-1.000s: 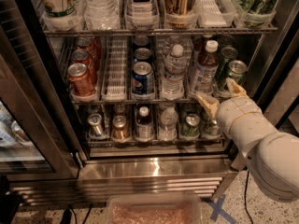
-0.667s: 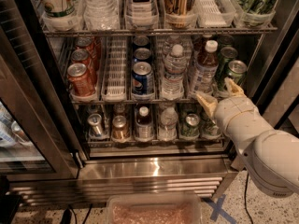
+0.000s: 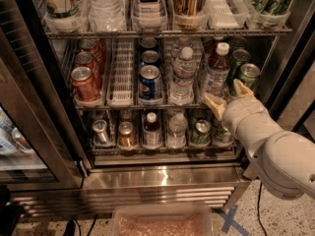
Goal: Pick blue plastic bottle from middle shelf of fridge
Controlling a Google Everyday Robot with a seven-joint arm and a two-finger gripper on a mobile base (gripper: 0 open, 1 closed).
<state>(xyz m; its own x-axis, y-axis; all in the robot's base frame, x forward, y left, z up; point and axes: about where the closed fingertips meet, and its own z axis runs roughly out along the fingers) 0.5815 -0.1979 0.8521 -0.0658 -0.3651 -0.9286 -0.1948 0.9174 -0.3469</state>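
One gripper (image 3: 227,96) — spread, perhaps empty — below bottle (image 3: 215,75)

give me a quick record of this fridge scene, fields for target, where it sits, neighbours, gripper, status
target: blue plastic bottle, upright, white cap on
location: middle shelf of the fridge, second lane from the right
left neighbour: clear water bottle
right neighbour: green cans
gripper: gripper at the shelf's front edge, low in front of the bottle, fingers spread open
status: bottle stands on the shelf, not yet grasped
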